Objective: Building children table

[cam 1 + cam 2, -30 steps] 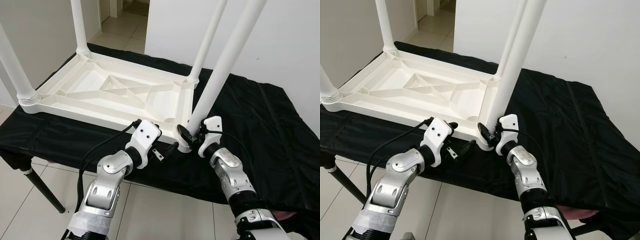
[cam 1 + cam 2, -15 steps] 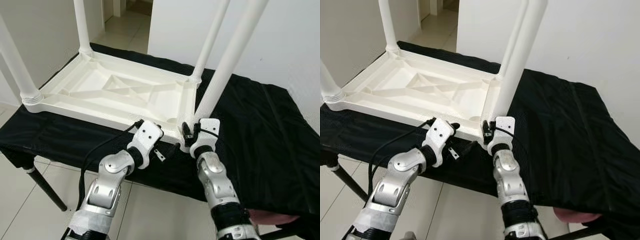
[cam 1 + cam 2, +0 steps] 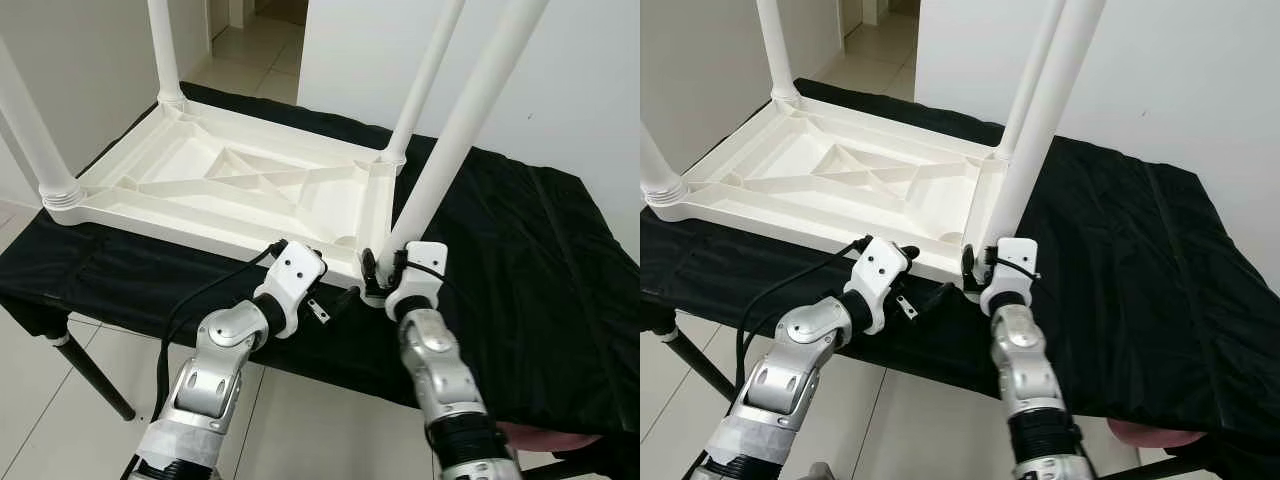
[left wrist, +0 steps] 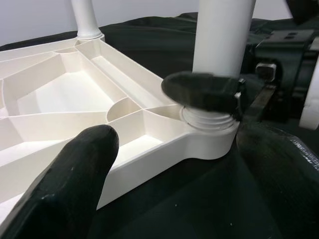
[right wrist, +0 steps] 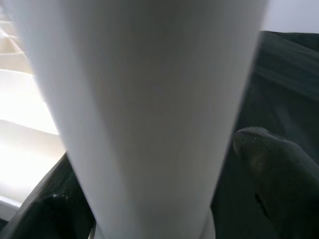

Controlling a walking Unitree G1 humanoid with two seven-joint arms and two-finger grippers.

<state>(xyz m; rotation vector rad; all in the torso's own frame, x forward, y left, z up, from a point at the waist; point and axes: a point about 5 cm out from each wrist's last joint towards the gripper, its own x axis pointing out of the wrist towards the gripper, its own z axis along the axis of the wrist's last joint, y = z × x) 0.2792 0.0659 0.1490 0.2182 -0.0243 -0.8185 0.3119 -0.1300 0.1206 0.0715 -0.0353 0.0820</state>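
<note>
Table top: the white table top (image 3: 230, 190) lies upside down on the black cloth (image 3: 520, 260) that covers the desk (image 3: 90, 375).
Legs in place: three white legs stand straight up in their corners, the far left leg (image 3: 163, 50), the near left leg (image 3: 30, 130) and the far right leg (image 3: 420, 80).
Last leg: the fourth leg (image 3: 455, 130) is at the near right corner, and its bottom end sits in the round corner socket (image 4: 209, 132). It leans a little, so I think it is not all the way in yet.
Screw rings: in the left wrist view I can see rings at the bottom of this leg, just above the socket. That makes me think it must be turned more.
Right pincer: the right pincer (image 3: 385, 272) has its two black fingers around the bottom of the fourth leg, one on each side, but does not grip it.
Left pincer: the left pincer (image 3: 340, 300) is just beside the same corner. Its fingers are spread apart and hold nothing.
Done: it looks like most of the job is finished, with three legs up.
Left to do: I think the last leg needs to be made tight and straight. Then the table can be flipped onto its feet.
</note>
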